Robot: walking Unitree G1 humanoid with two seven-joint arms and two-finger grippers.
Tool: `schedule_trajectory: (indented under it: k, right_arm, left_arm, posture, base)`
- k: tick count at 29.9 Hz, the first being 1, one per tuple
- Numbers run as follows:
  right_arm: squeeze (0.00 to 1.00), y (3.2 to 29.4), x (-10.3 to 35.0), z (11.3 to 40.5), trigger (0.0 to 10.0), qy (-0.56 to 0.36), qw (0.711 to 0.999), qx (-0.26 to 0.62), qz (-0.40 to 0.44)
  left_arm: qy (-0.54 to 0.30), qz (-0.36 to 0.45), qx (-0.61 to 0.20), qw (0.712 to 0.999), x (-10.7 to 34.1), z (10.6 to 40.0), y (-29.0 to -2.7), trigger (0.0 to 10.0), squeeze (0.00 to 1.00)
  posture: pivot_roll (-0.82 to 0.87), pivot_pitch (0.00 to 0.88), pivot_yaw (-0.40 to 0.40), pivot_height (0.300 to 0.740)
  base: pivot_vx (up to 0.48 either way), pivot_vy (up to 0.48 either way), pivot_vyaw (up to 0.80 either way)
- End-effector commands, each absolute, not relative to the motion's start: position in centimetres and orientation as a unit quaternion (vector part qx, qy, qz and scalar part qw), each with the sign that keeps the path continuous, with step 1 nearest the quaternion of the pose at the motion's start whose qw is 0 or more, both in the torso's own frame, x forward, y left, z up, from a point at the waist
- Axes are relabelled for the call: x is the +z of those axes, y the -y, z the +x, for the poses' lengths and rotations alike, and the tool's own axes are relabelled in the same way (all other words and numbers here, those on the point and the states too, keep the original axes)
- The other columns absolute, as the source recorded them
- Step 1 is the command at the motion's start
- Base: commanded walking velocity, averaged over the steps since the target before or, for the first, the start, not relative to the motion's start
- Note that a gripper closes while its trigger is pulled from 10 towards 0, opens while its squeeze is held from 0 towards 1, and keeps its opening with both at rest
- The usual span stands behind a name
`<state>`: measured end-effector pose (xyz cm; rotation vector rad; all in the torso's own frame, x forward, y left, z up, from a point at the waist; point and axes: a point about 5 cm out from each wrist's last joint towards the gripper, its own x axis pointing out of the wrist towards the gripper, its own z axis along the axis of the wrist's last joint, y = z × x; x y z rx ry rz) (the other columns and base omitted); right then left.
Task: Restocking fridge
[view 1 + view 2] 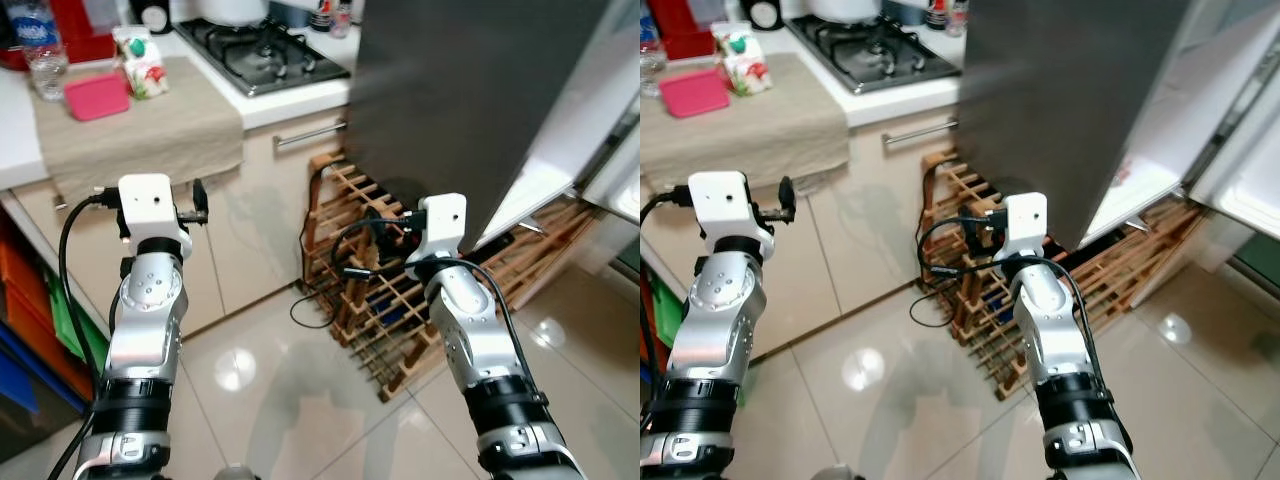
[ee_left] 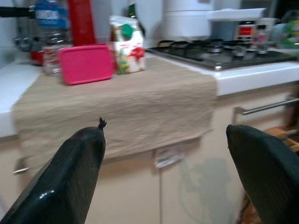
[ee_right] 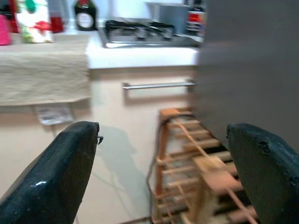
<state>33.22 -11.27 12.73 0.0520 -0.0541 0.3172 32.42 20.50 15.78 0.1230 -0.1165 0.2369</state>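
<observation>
I'm holding both claws, left claw (image 2: pixel 163 154) and right claw (image 3: pixel 161 158), apart and empty; swinging toward the carton (image 1: pixel 140 62), I'm moving away from the fridge door (image 1: pixel 470 110).

The floor (image 1: pixel 300 400) has shiny beige tiles that reflect the light. Cream cabinets (image 1: pixel 270 215) stand under a white surface (image 1: pixel 290 100) with a gas stove (image 1: pixel 265 50). A wooden rack (image 1: pixel 400 310) stands beside them.

Counter (image 1: pixel 20 140) — cloth (image 1: pixel 140 130), pink box (image 1: pixel 96 97)
</observation>
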Motion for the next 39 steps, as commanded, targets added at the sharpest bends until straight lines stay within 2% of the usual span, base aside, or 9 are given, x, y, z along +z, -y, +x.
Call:
schedule_trajectory:
  k: [1,4,11,15,19,28,34,36,39]
  right_arm:
    - [0.00,11.2,12.7,33.3,10.0,0.030,0.986,0.160,0.024]
    - [0.00,11.0,12.6,33.3,10.0,0.027,0.985,0.168,0.024]
    - [0.00,11.4,12.4,33.4,10.0,0.022,0.985,0.171,0.027]
    - [0.00,11.7,12.5,33.4,10.0,0.023,0.986,0.166,0.025]
    - [0.00,12.5,12.3,33.5,10.0,0.018,0.993,0.114,0.019]
    - [0.00,11.4,11.8,33.4,10.0,0.019,0.991,0.133,0.020]
    - [0.02,11.0,11.9,33.3,10.0,0.027,0.990,0.134,0.028]
    - [0.03,11.1,11.7,33.1,10.0,0.026,0.990,0.135,0.029]
    - [0.03,11.1,11.6,33.0,10.0,0.027,0.990,0.137,0.029]
  left_arm:
    - [0.064,0.073,0.158,0.983,16.5,32.7,-21.0,10.0,0.00]
    - [0.050,0.058,0.175,0.982,16.1,32.7,-21.4,10.0,0.00]
    - [0.062,0.075,0.128,0.987,16.3,32.8,-20.0,10.0,0.00]
    - [0.065,0.073,0.121,0.988,16.4,32.6,-20.5,10.0,0.00]
    - [0.041,0.032,0.162,0.985,15.7,32.4,-21.7,10.0,0.00]
    - [0.048,0.076,0.164,0.982,16.5,32.2,-22.1,10.0,0.00]
    - [0.031,0.098,0.159,0.982,16.4,32.5,-22.3,10.0,0.00]
    - [0.025,0.050,0.135,0.989,16.0,32.5,-22.0,10.0,0.00]
    - [0.007,0.059,0.148,0.987,15.5,32.6,-21.9,10.0,0.00]
  posture:
    - [0.08,0.000,-0.049,0.740]
    - [0.08,0.000,-0.054,0.740]
    - [0.08,0.000,-0.058,0.740]
    - [0.06,0.000,-0.042,0.740]
    - [0.06,0.000,-0.021,0.740]
    - [0.10,0.000,0.015,0.740]
    - [0.10,0.000,0.022,0.740]
    - [0.10,0.000,0.017,0.740]
    - [0.09,0.000,0.007,0.740]
  base:
    - [0.000,0.000,0.45]
    - [0.000,0.000,0.44]
    - [0.000,0.000,0.44]
    - [0.000,0.000,0.44]
    - [0.223,-0.368,0.32]
    - [0.298,-0.373,0.29]
    - [0.000,0.000,0.61]
    - [0.000,0.000,0.59]
    - [0.000,0.000,0.59]
